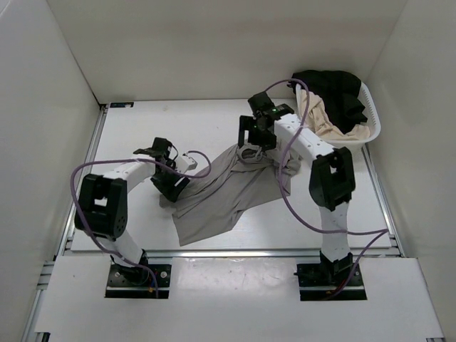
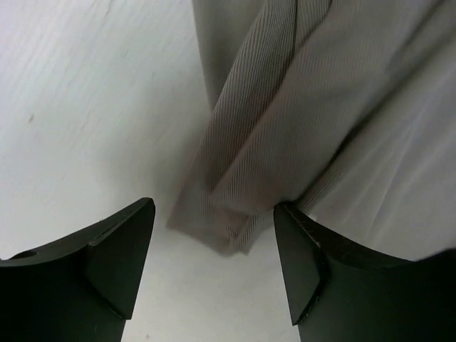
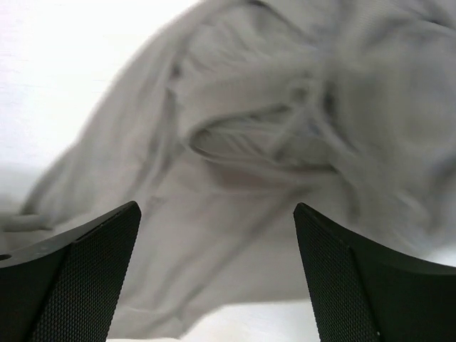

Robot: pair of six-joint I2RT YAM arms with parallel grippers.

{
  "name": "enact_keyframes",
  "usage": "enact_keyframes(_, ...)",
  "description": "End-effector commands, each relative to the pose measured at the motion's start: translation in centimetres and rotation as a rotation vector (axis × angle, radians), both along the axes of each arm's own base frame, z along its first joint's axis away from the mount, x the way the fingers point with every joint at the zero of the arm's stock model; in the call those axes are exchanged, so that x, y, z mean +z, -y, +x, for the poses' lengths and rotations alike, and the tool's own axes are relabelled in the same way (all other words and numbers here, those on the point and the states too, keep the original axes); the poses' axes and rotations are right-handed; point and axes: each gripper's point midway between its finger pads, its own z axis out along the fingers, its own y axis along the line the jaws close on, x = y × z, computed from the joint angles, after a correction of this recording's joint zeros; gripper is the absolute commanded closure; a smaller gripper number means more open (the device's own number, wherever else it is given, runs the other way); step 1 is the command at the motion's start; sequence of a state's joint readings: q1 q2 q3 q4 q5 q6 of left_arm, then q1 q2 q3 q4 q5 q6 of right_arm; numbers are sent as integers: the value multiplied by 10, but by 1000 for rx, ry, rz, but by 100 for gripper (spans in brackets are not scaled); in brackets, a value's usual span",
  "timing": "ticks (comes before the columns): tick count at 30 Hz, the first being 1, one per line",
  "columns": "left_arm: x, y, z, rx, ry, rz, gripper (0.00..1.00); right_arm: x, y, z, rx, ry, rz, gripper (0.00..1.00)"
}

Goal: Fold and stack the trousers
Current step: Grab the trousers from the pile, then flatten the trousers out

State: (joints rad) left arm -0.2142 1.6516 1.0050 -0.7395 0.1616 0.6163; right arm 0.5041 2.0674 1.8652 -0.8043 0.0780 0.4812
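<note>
**Item 1.** Trousers (image 1: 228,192): one grey pair, unfolded and crumpled. They lay at the middle of the white surface (image 1: 142,135). In the top view the bunched end pointed to 1 o'clock and a flatter leg spread toward 7 o'clock.

**Item 2.** Left end effector (image 2: 214,249): jaws wide, gripping nothing. It stood low at the trousers' 9 o'clock edge, with a doubled hem corner lying between its fingers. Whether either finger touched the cloth could not be told.

**Item 3.** Right end effector (image 3: 217,242): jaws wide, gripping nothing. It was over the bunched end at 1 o'clock. Its wrist view was blurred, showing only rumpled grey cloth beneath.

**Item 4.** Basket (image 1: 374,125): white, at the surface's 2 o'clock corner, apart from the trousers. It held a black garment (image 1: 335,89) heaped over a beige garment (image 1: 320,121).
</note>
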Motion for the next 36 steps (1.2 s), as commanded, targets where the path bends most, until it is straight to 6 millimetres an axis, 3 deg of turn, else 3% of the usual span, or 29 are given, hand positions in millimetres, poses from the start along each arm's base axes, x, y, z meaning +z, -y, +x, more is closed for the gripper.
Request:
enact_keyframes(1, -3, 18, 10, 2, 16, -49, 21, -11, -30, 8, 9, -64, 84, 7)
enact_keyframes(3, -15, 18, 2, 1, -28, -49, 27, -28, -33, 11, -11, -103, 73, 7)
enact_keyframes(7, -25, 19, -3, 20, -64, -54, 54, -53, -46, 15, -50, -172, 112, 8)
enact_keyframes(8, -25, 19, -3, 20, -64, -54, 71, -53, -49, 19, -49, -164, 116, 12)
enact_keyframes(9, -25, 19, -3, 29, -66, -56, 82, -61, -50, 21, -62, -178, 115, 14)
enact_keyframes(11, -25, 20, -4, 38, -68, -57, 86, -60, -55, 28, -60, -155, 129, 20)
enact_keyframes(14, -18, 18, 0, 40, -40, -52, 86, -53, -64, 46, -44, -93, 160, 68)
enact_keyframes(15, -13, 17, 4, 52, -19, -45, 86, -53, -61, 51, -44, -75, 137, 98)
enact_keyframes(17, 1, 4, 15, 95, 25, -43, 86, -26, -62, 68, -43, 10, 134, 100)
enact_keyframes(18, 9, -16, 25, 162, 48, -47, 86, -4, -62, 71, -10, 61, 142, 100)
enact_keyframes(19, 28, -27, 46, 202, 104, -57, 86, 15, -62, 75, 1, 107, 147, 100)
enact_keyframes(20, 37, -39, 53, 242, 102, -69, 86, 57, -52, 85, -5, 189, 180, 100)
enact_keyframes(21, 72, -70, 85, 326, 189, -83, 86, 84, -49, 90, 16, 251, 212, 100)
enact_keyframes(22, 89, -86, 98, 365, 218, -91, 86, 115, -46, 97, 16, 320, 260, 100)
enact_keyframes(23, 97, -102, 111, 414, 223, -90, 86, 163, -28, 103, -2, 412, 310, 100)
enact_keyframes(24, 112, -117, 116, 448, 228, -87, 86, 201, -23, 101, 17, 479, 369, 100)
enact_keyframes(25, 157, -142, 142, 488, 350, -86, 86, 226, -14, 100, 15, 527, 395, 100)
enact_keyframes(26, 174, -153, 150, 506, 390, -76, 86, 250, 2, 99, 9, 573, 423, 100)
enact_keyframes(27, 188, -160, 156, 514, 424, -75, 86, 287, 11, 80, 31, 626, 461, 100)
enact_keyframes(28, 203, -170, 158, 523, 463, -46, 86, 290, 16, 71, 78, 641, 440, 100)
enact_keyframes(29, 229, -174, 163, 517, 529, -32, 86, 309, 31, 45, 98, 657, 425, 100)
enact_keyframes(31, 241, -182, 160, 517, 562, 19, 86, 298, 50, 21, 125, 622, 349, 100)
enact_keyframes(32, 243, -189, 152, 520, 566, 40, 86, 273, 72, -2, 95, 536, 300, 100)
enact_keyframes(33, 242, -198, 146, 543, 561, 59, 86, 258, 83, -15, 84, 489, 277, 100)
enact_keyframes(34, 231, -212, 134, 573, 531, 101, 86, 260, 104, -37, 60, 490, 249, 100)
enact_keyframes(35, 228, -218, 128, 590, 521, 105, 86, 238, 115, -54, 34, 413, 221, 100)
enact_keyframes(36, 224, -225, 121, 600, 510, 115, 86, 192, 129, -71, 6, 292, 161, 100)
